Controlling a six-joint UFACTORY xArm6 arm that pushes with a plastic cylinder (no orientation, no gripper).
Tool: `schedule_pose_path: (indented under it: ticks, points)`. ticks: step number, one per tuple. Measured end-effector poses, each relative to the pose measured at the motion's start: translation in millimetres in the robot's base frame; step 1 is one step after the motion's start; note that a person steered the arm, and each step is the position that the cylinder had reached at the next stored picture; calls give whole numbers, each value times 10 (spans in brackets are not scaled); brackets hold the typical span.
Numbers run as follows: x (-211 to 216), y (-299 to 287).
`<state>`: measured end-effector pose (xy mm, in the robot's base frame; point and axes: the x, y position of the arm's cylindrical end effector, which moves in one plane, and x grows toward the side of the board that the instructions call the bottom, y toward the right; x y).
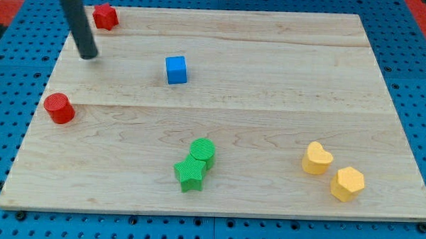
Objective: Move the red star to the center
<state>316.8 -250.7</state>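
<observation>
The red star (pixel 105 16) lies near the board's top left corner. My tip (pixel 89 56) rests on the board just below and slightly left of it, a short gap apart. The rod rises toward the view's top left. A red cylinder (pixel 59 108) stands at the left edge, below my tip.
A blue cube (pixel 176 69) sits right of my tip. A green cylinder (pixel 203 150) touches a green star (pixel 190 174) at bottom centre. A yellow heart (pixel 316 158) and a yellow hexagon (pixel 347 184) lie at bottom right. The wooden board (pixel 270 100) sits on a blue pegboard.
</observation>
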Motion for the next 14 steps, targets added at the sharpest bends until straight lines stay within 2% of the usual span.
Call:
schedule_pose_path:
  ticks: [1,2,5,13,14]
  points:
    - [-237,-415]
    - [-326,-538]
    - [-639,-451]
    - [-556,-535]
    - [-660,-535]
